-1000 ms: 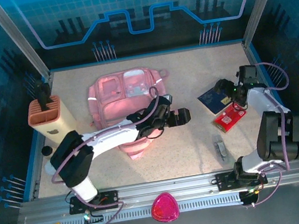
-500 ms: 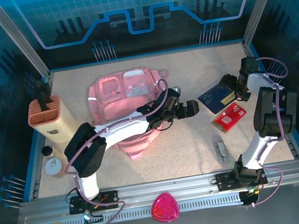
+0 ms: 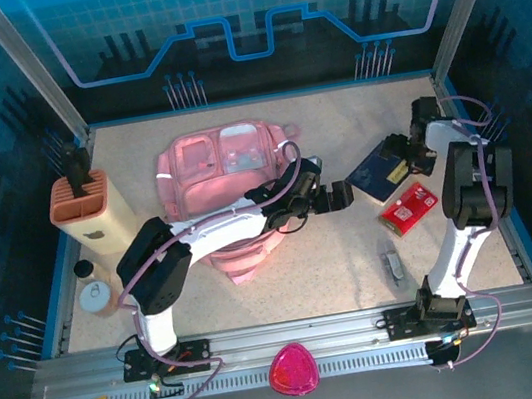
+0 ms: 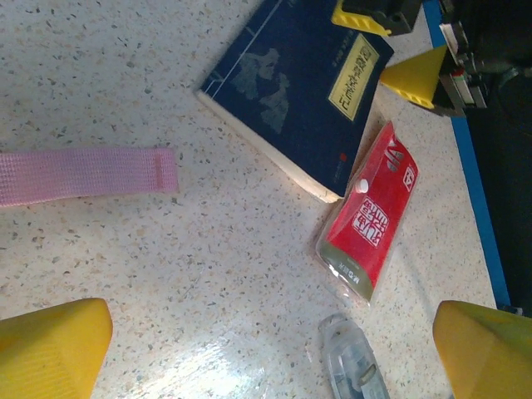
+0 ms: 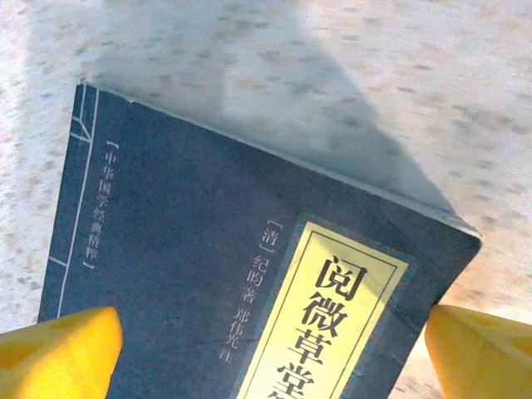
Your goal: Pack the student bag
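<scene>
a: where's the student bag (image 3: 226,170) right now?

b: lying flat on the tabletop (image 3: 358,266), left of centre and toward the back. the left arm reaches across its near edge, and one pink strap (image 4: 83,174) trails out over bare surface.

a: and what is nearest to going in?

b: the dark blue book (image 3: 383,173). it sits well to the right of the bag, with the red packet (image 3: 409,207) just beside its near corner.

a: which arm is closer to it?

b: the right one, clearly. the right jaws hang directly over the book's far end and stand wide apart. in the right wrist view one yellow fingertip (image 5: 58,349) shows at each side of the cover (image 5: 208,274).

a: how does the book lie against them?

b: the title strip runs roughly up and down in that view, slightly tilted, so the long axis points away from the jaws and they span its width. the cover looks almost as wide as the gap, so i judge the fit to be tight.

a: the left jaws?

b: also wide apart, holding nothing, hovering between bag and book. beyond their tips (image 4: 50,349) lie the book (image 4: 291,91) and the packet (image 4: 370,224).

a: so the carry goes which way?

b: leftward, i'd say, past the left jaws toward the bag.
</scene>
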Controlling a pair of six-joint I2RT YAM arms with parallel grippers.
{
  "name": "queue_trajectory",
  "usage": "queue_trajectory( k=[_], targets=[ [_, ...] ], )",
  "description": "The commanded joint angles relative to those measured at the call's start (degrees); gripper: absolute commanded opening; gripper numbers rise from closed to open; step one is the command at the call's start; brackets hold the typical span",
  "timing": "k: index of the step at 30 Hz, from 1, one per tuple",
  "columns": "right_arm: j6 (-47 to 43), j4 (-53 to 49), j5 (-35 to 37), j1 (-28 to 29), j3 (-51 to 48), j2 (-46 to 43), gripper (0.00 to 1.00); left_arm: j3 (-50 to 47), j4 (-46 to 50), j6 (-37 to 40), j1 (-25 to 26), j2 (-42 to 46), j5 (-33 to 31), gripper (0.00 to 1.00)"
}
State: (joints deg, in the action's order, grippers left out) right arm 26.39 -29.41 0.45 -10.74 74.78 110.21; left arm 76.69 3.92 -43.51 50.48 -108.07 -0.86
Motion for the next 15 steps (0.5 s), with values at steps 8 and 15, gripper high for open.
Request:
queue_trajectory(
  k=[8,15],
  targets=[
    [-7.49,-9.51,9.51,10.32,8.87,2.10,0.93,-3.49,0.21,0.97,-0.42,4.13,-3.87,0.99],
    [-6.93,-14.03,15.10,16.12,13.04,1.94,0.97,-7.43,0.26,0.96,-2.28,8.45,-5.55,0.99]
  ],
)
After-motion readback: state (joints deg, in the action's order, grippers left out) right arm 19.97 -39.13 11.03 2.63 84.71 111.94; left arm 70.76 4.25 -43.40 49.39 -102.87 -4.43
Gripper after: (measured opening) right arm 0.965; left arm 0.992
